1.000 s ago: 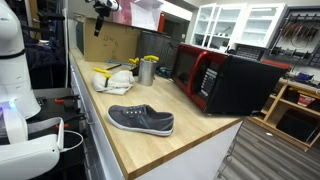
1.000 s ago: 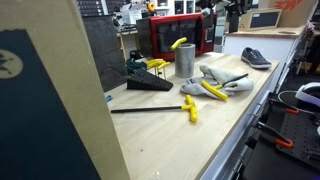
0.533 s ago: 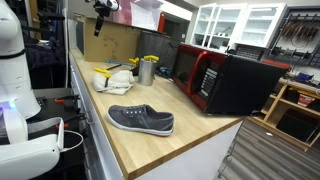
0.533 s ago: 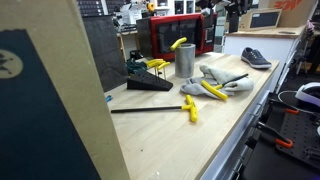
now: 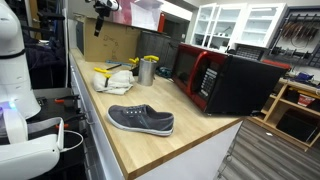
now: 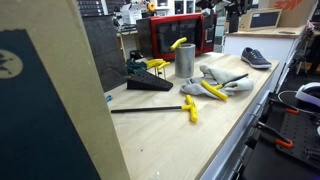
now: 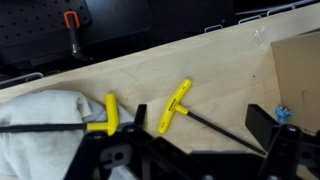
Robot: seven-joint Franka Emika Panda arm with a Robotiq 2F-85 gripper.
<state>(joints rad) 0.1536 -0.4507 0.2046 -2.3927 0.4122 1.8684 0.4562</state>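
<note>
I see no motion since a second ago; end effector (image 7: 200, 120) spread, empty, above yellow T-handle key (image 7: 176, 104) on surface (image 7: 225, 65).

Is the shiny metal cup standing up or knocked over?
Standing up: the metal cup sits on its base, a yellow tool poking out of its open top.

A grey shoe (image 5: 141, 120) lies on the wooden bench (image 5: 200, 137), near a red-and-black microwave (image 5: 235, 82) and a metal cup (image 5: 148, 71).
</note>
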